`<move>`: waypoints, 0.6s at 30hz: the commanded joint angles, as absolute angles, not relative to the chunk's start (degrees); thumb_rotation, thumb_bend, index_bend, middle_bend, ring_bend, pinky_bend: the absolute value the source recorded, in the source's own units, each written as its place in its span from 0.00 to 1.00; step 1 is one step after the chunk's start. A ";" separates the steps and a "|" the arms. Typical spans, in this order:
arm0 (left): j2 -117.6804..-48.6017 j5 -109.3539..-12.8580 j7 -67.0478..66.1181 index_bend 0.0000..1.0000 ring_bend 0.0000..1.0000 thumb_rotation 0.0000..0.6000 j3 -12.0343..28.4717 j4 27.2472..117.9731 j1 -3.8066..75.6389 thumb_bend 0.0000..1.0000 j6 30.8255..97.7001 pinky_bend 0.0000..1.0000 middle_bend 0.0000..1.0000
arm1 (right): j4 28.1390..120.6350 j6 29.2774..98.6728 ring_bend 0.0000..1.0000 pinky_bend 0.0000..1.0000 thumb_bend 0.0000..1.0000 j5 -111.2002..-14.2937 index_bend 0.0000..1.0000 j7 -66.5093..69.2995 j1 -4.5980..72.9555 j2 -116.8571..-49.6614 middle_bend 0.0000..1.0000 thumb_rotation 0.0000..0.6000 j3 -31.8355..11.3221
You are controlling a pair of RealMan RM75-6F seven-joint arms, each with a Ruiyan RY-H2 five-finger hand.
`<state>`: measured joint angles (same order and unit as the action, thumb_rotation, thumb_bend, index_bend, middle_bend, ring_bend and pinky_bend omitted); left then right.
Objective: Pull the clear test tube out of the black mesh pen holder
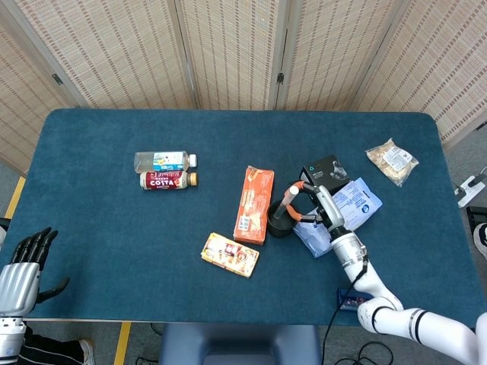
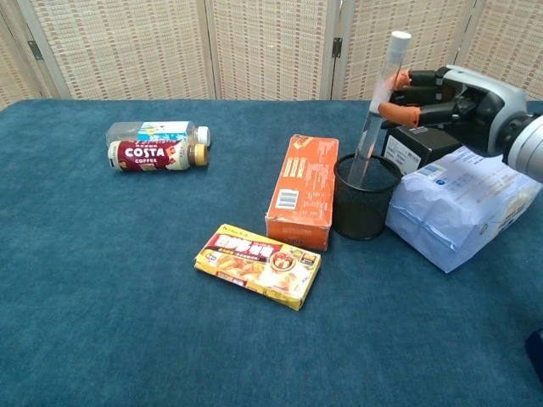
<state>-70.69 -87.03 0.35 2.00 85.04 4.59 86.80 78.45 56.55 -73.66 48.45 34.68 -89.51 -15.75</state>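
Clear and thin-walled, the test tube (image 2: 377, 106) stood tilted in the black mesh pen holder (image 2: 365, 196), its lower end inside the cup and its white-capped top leaning up toward the far edge of the counter (image 2: 110, 288). The right hand (image 2: 450, 96) had it pinched high up, orange-tipped fingers (image 2: 399, 113) closed on the upper part of the tube just below the cap. The holder sat right of centre on the counter, just beside an orange box (image 2: 302, 191) and a pale blue bag (image 2: 462, 206).

The tube looked light, stiff and smooth — likely slippery, and breakable if squeezed hard or knocked against the rim. A firm but gentle hold near the top seemed best, lowering along the tube's own lean. The light holder might tip as it went in.

The left hand (image 1: 23, 266) hung off the near left corner, fingers apart, holding nothing.
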 commanded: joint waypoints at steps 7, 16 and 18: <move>-70.73 -86.96 0.34 0.08 0.10 1.00 1.99 84.95 4.58 0.26 86.74 0.13 0.10 | 72.08 55.55 0.19 0.23 0.33 -74.20 0.65 49.74 35.08 -93.72 0.43 1.00 -15.02; -70.77 -87.02 0.36 0.08 0.10 1.00 2.03 85.02 4.63 0.27 86.74 0.13 0.10 | 72.96 55.53 0.07 0.15 0.33 -77.89 0.21 51.33 34.62 -91.09 0.24 1.00 -13.40; -70.76 -87.11 0.43 0.08 0.10 1.00 2.00 85.05 4.64 0.27 86.76 0.13 0.10 | 73.46 56.26 0.04 0.14 0.33 -78.73 0.09 51.04 34.46 -90.13 0.18 1.00 -13.30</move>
